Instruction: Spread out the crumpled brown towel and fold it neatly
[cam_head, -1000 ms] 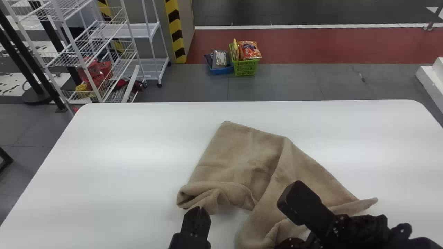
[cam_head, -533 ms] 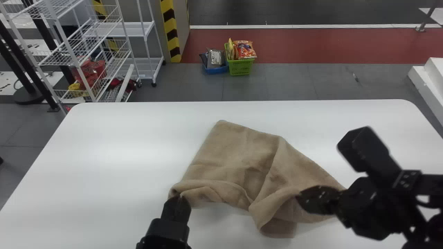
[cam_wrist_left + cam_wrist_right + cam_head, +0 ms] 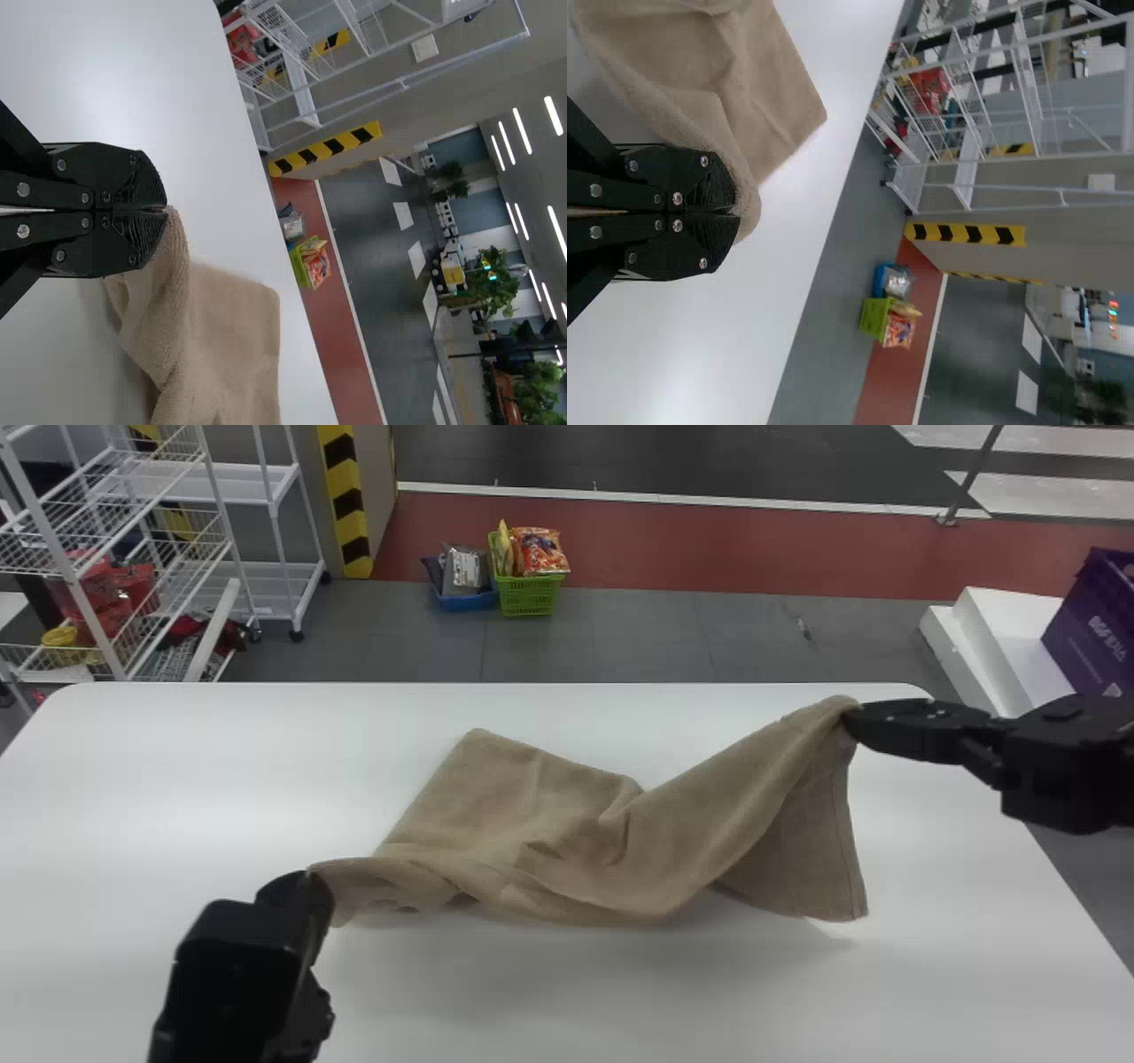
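Observation:
In the head view my left gripper (image 3: 321,886) holds the left end of the brown towel (image 3: 549,824) just over the table. My right gripper (image 3: 850,722) has the towel's right end raised, a loose flap hanging below it. Between them the cloth sags in folds, and its back part lies on the table. The left wrist view has the left gripper (image 3: 164,210) shut on an edge of the towel (image 3: 235,341). Likewise, the right gripper (image 3: 735,212) is shut on a bunched edge of the towel (image 3: 775,97) in the right wrist view.
The white table (image 3: 221,779) carries the towel. Beyond its far edge, a green basket (image 3: 529,593) and a blue basket (image 3: 467,600) stand on the floor. Wire shelving (image 3: 115,558) is at the back left, a purple crate (image 3: 1094,624) at the right.
The right gripper has swung right and toward the far side, lifting the towel's right end. My left gripper has moved left with its end. The towel is stretched wider; the head view has shifted rightward.

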Robot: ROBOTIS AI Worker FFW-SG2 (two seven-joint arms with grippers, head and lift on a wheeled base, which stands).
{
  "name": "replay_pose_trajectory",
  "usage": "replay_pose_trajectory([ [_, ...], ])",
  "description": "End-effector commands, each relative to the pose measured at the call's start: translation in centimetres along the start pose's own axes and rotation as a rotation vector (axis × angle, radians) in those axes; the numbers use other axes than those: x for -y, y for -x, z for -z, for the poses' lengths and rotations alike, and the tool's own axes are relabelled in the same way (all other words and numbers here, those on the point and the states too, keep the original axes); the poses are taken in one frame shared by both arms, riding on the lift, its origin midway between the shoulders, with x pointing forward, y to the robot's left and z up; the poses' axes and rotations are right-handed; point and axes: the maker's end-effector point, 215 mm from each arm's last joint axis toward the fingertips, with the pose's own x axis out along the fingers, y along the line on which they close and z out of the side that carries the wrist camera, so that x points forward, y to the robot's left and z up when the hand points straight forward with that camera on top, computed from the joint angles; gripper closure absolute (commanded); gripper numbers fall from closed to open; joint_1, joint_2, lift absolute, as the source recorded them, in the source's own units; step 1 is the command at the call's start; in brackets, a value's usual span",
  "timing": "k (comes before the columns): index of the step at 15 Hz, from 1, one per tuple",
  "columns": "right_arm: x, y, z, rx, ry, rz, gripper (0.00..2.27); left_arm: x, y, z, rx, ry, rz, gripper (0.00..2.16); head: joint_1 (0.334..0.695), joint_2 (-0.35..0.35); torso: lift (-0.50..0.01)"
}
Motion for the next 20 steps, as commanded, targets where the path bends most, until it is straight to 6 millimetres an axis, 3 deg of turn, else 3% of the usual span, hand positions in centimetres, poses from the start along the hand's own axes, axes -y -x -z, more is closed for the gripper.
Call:
replay_pose_trajectory([
  [1, 4.1, 2.5, -2.4, 0.079, -0.043, 0.056, 1.48, -2.5, -0.5, -0.2, -0.015, -0.001, -0.038, 1.47, 0.695, -0.113, -0.126],
  [3, 8.2, 4.6, -3.8, 0.125, -0.088, 0.108, 1.48, -4.6, -0.8, -0.1, -0.044, 0.005, -0.065, 1.48, 0.695, -0.130, -0.126],
  [7, 13.8, 8.0, -6.2, 0.174, -0.182, 0.179, 1.48, -7.1, -0.8, 0.2, -0.091, 0.037, -0.084, 1.47, 0.695, -0.182, -0.126],
  [10, 17.0, 10.1, -8.4, 0.222, -0.230, 0.221, 1.48, -8.3, -0.5, 0.3, -0.109, 0.039, -0.095, 1.47, 0.688, -0.214, -0.126],
  [12, 18.1, 11.1, -8.6, 0.221, -0.251, 0.233, 1.48, -8.6, -0.3, 0.1, -0.112, 0.039, -0.096, 1.48, 0.669, -0.229, -0.126],
  [14, 18.9, 11.0, -7.9, 0.210, -0.265, 0.235, 1.48, -8.8, -0.4, 0.2, -0.124, 0.038, -0.098, 1.47, 0.657, -0.243, -0.126],
  [16, 19.3, 10.3, -7.0, 0.193, -0.288, 0.223, 1.48, -9.0, -1.2, -1.5, -0.097, 0.044, -0.090, 1.47, 0.654, -0.257, -0.126],
  [18, 19.4, 8.8, -5.7, 0.161, -0.316, 0.200, 1.48, -9.3, -2.8, -1.9, -0.132, 0.058, -0.080, 1.48, 0.649, -0.260, -0.126],
  [20, 19.9, 7.1, -5.6, 0.136, -0.331, 0.199, 1.48, -10.2, -4.9, -2.1, -0.160, 0.109, -0.066, 1.47, 0.646, -0.251, -0.126],
])
